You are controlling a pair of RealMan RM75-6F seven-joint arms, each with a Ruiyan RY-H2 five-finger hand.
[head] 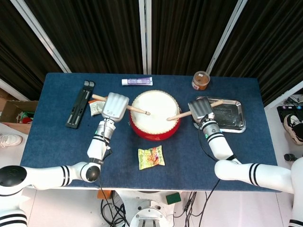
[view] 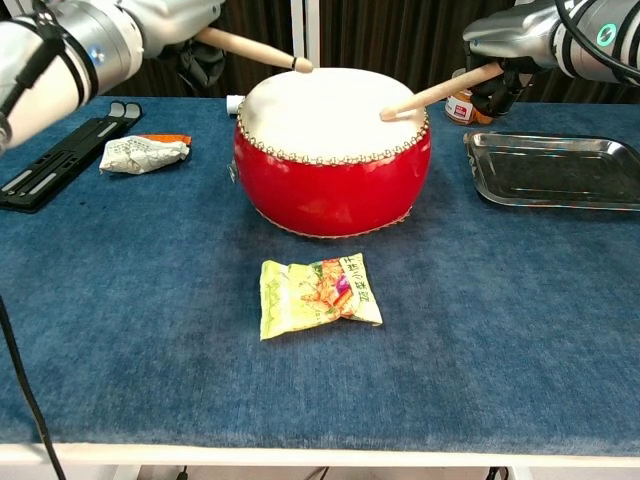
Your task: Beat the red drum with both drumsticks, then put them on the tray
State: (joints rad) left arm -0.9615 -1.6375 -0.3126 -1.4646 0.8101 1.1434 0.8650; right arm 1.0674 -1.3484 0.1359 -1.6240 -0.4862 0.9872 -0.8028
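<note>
The red drum with a pale skin stands mid-table. My left hand grips a wooden drumstick, whose tip hovers just above the drum's skin, just left of its centre. Right of the drum, my right hand grips the other drumstick; its tip rests on the skin near the right rim. The steel tray lies right of the drum, partly under the right hand in the head view.
A snack packet lies in front of the drum. A crumpled wrapper and a black folded stand lie at the left. A jar and a tube stand behind the drum.
</note>
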